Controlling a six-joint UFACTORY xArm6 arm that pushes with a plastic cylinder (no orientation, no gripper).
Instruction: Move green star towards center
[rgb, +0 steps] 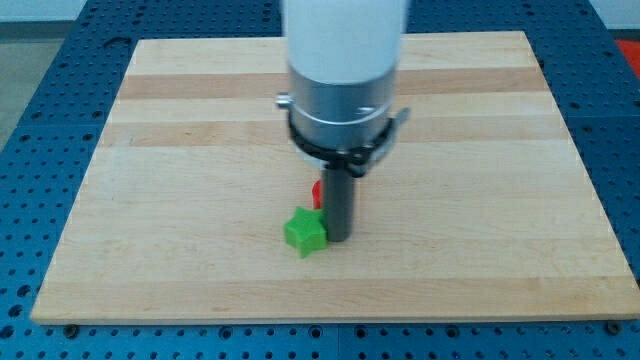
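Observation:
The green star (304, 231) lies on the wooden board (180, 200), a little below the board's middle. My tip (338, 238) stands right next to the star, at its right side, seemingly touching it. A red block (316, 192) shows just above the star; its shape cannot be made out, as the rod hides most of it. The arm's white and grey body covers the board's upper middle.
The board sits on a blue perforated table (40, 70). The board's bottom edge (330, 321) runs not far below the star. No other blocks show.

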